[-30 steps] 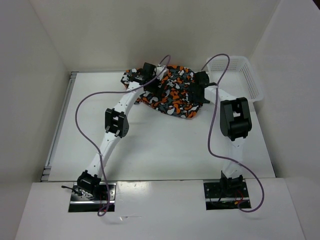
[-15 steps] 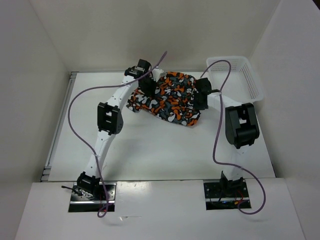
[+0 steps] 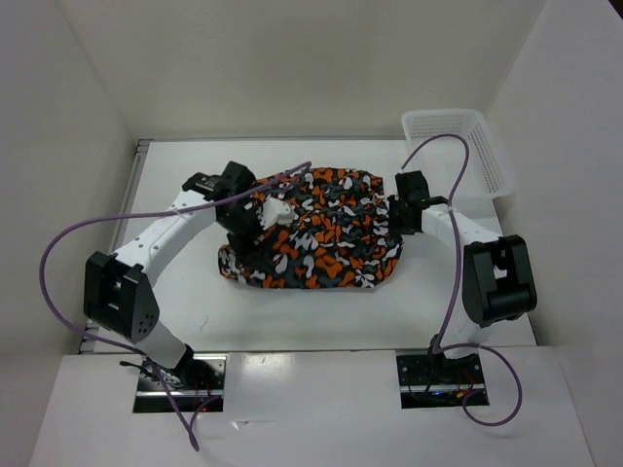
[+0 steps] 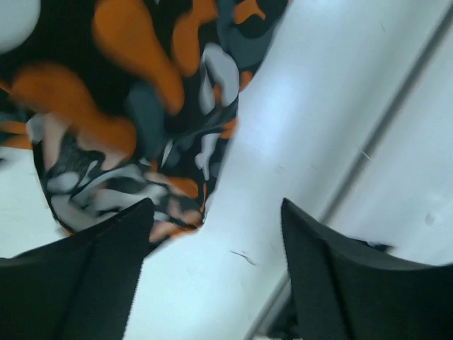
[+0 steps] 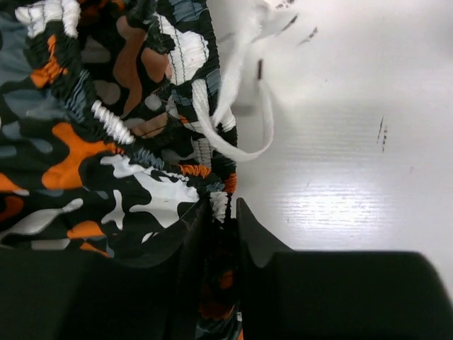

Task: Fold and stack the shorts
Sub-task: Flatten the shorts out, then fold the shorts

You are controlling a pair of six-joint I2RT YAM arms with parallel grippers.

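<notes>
The shorts [image 3: 321, 233], printed in orange, white, black and grey-teal, lie spread out in the middle of the table. My right gripper [image 3: 397, 212] is at their right edge. In the right wrist view it [image 5: 223, 205] is shut on the gathered waistband [image 5: 212, 177], next to the white drawstring [image 5: 244, 99]. My left gripper [image 3: 245, 224] is over the left part of the shorts. In the left wrist view it [image 4: 216, 207] is open with only bare table between the fingers [image 4: 92, 276]. A blurred fold of the shorts [image 4: 134, 127] hangs just beyond the left finger.
A white lattice basket [image 3: 482, 156] stands at the back right corner, close behind the right arm. White walls enclose the table on three sides. A metal rail [image 3: 117, 243] runs along the left edge. Purple cables loop off both arms.
Both grippers have moved toward the near side. The shorts came with them and now lie wider and flatter. The left arm's elbow has swung far left, and its jaws now stand open.
</notes>
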